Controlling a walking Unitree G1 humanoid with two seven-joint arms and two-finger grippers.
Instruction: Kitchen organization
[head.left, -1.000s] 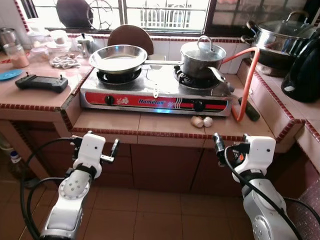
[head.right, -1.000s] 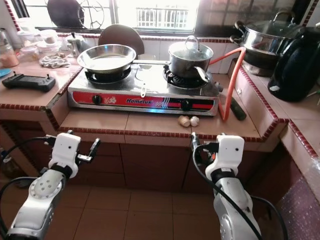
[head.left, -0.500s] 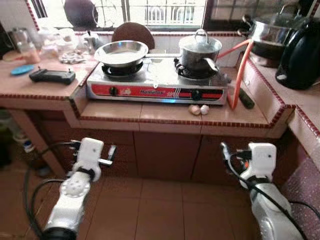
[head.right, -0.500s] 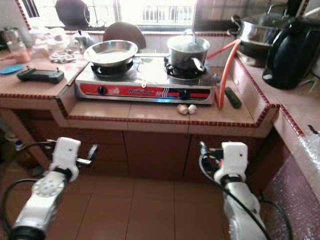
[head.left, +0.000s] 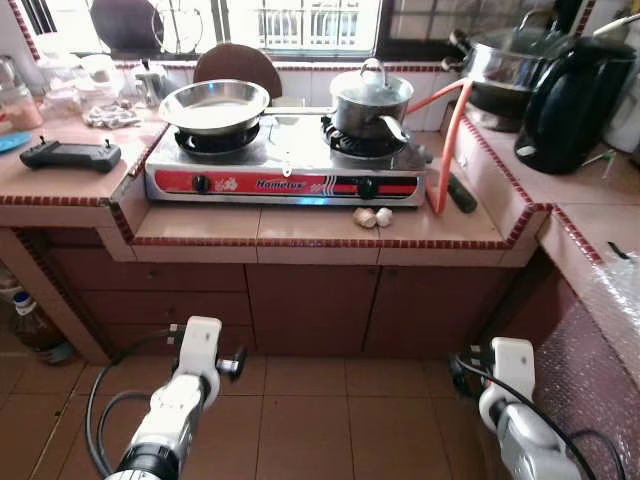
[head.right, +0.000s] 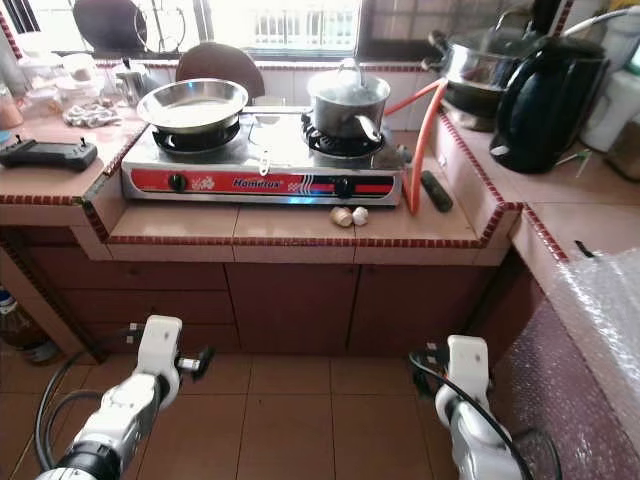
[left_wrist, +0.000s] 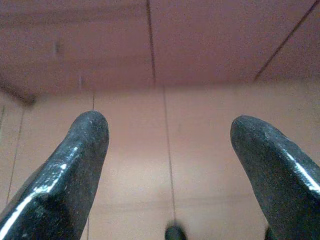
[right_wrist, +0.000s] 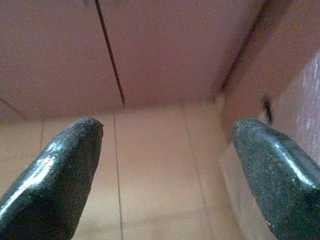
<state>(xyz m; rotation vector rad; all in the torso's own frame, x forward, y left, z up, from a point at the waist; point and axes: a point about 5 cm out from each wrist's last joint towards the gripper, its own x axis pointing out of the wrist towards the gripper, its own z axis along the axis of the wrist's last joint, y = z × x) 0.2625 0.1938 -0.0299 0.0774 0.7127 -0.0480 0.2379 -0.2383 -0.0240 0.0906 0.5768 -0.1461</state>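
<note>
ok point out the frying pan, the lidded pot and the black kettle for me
frying pan (head.left: 213, 104): left eye view, on its shiny inner bowl
lidded pot (head.left: 368, 110): left eye view, on its steel side wall
black kettle (head.left: 562, 105): left eye view, on the middle of its body

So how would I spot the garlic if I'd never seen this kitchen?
Find the red-fronted gas stove on the tiled counter. Just in front of its right half, left of the orange hose, two small pale garlic bulbs sit side by side. They are the only small, rounded, whitish things on that ledge.
</note>
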